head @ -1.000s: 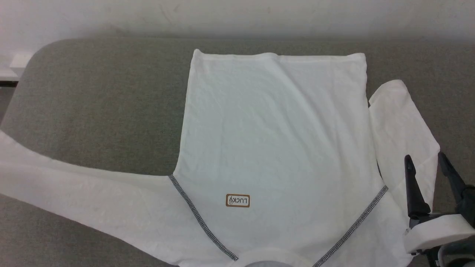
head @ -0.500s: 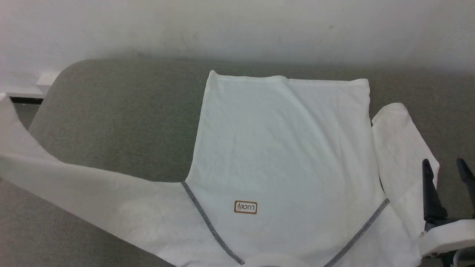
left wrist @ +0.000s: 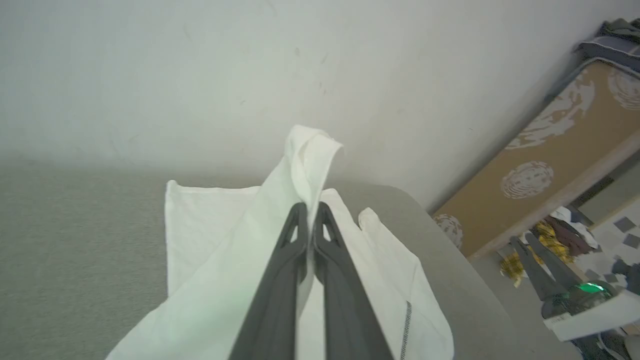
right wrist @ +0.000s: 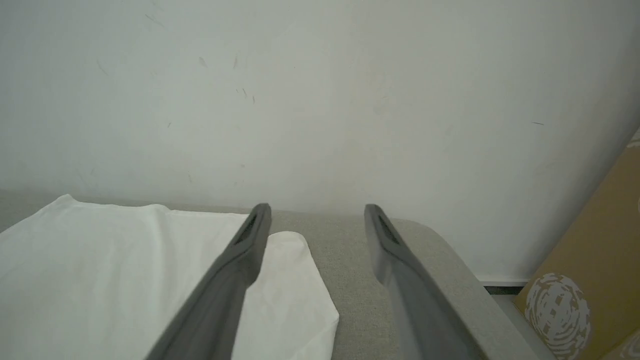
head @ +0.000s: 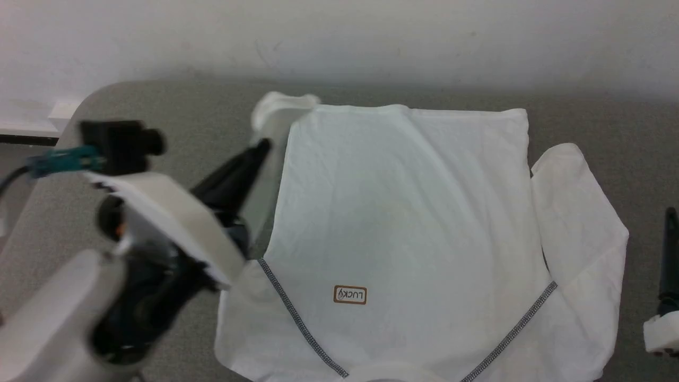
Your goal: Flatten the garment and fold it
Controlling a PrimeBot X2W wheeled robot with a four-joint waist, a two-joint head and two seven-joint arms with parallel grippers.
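While your left gripper point(head: 262, 144) clamps the left sleeve point(head: 278, 109) at upper left, you're mid sleeve-fold. Next, lay it across the shirt point(head: 403, 212), spread at frame centre on the grey cushion point(head: 159, 111), then let go. Right gripper point(right wrist: 317, 212) spread wide, empty. One shirt, two sleeves, two grippers.

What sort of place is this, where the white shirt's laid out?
Likely an indoor workroom or test space: the garment lies on a grey fabric-covered surface against a bare, scuffed white wall. A brown patterned board stands nearby, with clothes heaped on the floor.
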